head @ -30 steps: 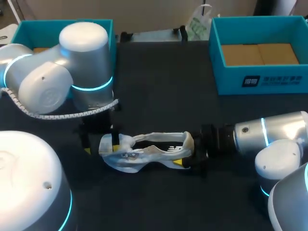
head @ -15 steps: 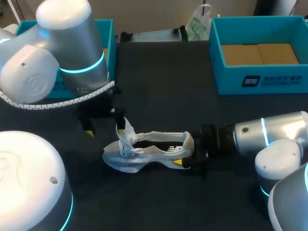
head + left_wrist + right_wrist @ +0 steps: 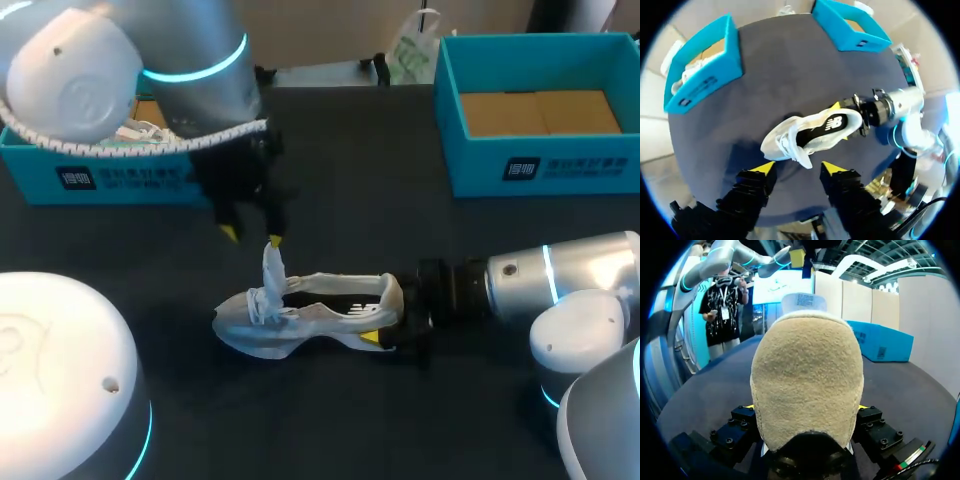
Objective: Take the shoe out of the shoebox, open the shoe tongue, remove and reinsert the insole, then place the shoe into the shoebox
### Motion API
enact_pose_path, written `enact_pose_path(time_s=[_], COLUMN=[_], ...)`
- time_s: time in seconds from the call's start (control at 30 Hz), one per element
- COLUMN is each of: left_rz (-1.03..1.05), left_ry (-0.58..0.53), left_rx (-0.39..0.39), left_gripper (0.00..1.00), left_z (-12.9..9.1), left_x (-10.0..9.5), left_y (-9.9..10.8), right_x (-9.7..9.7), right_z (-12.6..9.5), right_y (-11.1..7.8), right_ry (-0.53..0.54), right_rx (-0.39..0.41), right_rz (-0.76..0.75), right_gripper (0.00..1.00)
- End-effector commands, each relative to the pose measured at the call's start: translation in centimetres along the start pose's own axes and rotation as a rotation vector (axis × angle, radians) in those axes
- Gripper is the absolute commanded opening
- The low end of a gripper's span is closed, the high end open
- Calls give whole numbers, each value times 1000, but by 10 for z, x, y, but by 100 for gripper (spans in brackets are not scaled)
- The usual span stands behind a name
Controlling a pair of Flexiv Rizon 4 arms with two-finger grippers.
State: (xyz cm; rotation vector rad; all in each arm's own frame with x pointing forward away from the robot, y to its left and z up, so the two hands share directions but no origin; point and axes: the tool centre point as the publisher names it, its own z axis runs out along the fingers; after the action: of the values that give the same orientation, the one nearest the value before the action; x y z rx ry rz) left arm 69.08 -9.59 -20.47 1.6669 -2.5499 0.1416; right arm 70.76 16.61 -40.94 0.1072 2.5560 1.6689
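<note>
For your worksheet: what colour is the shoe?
The shoe is white; left wrist view shows it best.

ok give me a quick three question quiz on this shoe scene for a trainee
1. True or false: the left gripper is shut on the shoe tongue.
2. Which part of the shoe does the right gripper hold? A toe, B heel, C laces.
3. Fill in: the shoe rests on the ___, in neither the left shoebox nor the right shoebox.
Key: 1 false, its fingers are open above the upright tongue; 2 B; 3 table.
</note>
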Motion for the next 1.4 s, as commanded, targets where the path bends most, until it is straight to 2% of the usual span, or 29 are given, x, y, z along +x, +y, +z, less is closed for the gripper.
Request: enact_pose_path(time_s=[0.03, 0.07, 0.1, 0.27, 0.4, 0.6, 0.97, 1.03, 1.4], left_rz=[82, 99, 143, 307, 398, 542, 768, 783, 783], left_ry=[-47, -52, -64, -90, -106, -101, -74, -88, -88], left_rx=[-50, -50, -62, -79, -49, -73, -190, -218, -218], left_gripper=[36, 31, 0, 0, 0, 0, 0, 0, 0], left_z=[-6, -6, -5, 3, 8, 16, 37, 42, 42], left_x=[18, 20, 23, 34, 44, 55, 66, 69, 69], left_y=[-17, -17, -19, -22, -24, -30, -36, -35, -35], right_x=[0, 0, 0, 0, 0, 0, 0, 0, 0], right_z=[0, 0, 0, 0, 0, 0, 0, 0, 0], right_y=[2, 2, 2, 2, 2, 2, 2, 2, 2], right_ry=[1, 1, 1, 1, 1, 1, 1, 1, 1], right_rx=[7, 7, 7, 7, 7, 7, 7, 7, 7], right_rz=[1, 1, 1, 1, 1, 1, 1, 1, 1], right_gripper=[0, 0, 0, 0, 0, 0, 0, 0, 0])
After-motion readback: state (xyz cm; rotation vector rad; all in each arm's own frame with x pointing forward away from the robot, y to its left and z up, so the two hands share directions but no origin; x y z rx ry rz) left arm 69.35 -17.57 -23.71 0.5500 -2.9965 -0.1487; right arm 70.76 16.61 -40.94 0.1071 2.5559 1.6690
